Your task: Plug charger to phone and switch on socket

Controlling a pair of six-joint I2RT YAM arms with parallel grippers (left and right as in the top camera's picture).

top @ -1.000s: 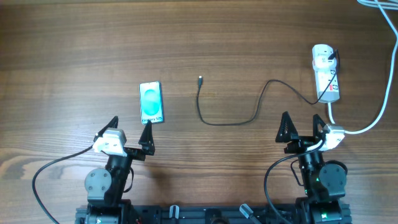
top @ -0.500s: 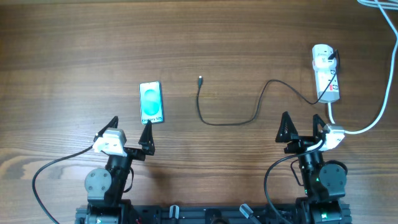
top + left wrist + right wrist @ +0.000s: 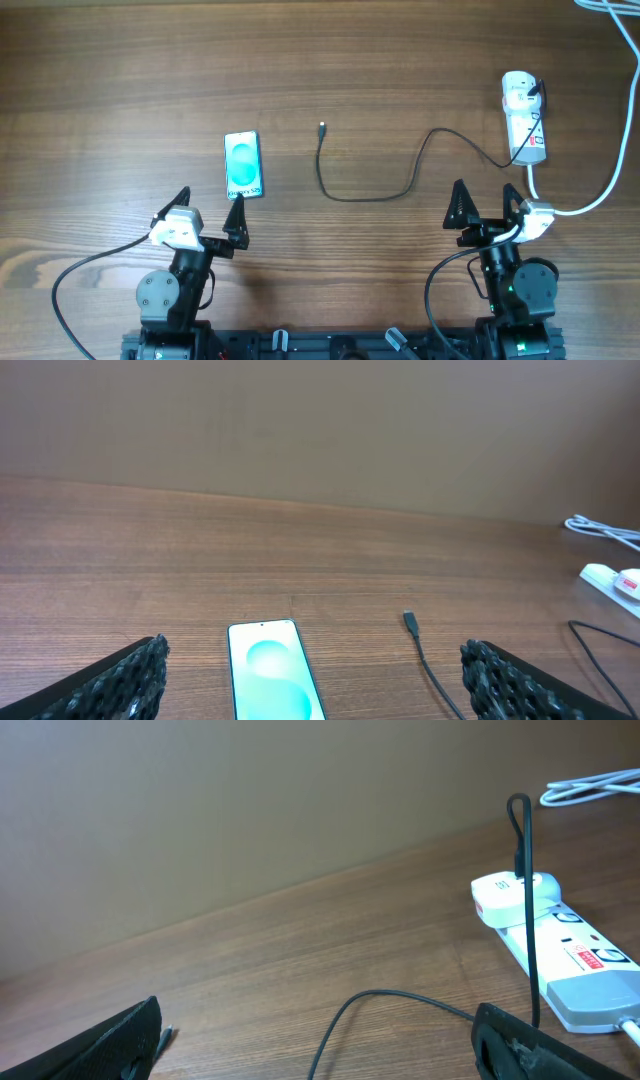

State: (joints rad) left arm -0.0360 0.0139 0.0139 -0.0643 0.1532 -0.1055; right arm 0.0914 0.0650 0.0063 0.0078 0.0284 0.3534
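Observation:
The phone lies flat on the wooden table with its cyan-green screen up; it also shows in the left wrist view. The charger's thin black cable curves from the white socket at the right to its free connector tip, which lies right of the phone. The tip shows in the left wrist view; cable and socket show in the right wrist view. My left gripper is open and empty, just in front of the phone. My right gripper is open and empty, in front of the socket.
A thick white cord runs from the socket's near end and loops up along the table's right edge, passing beside my right gripper. A wall stands behind the table's far edge.

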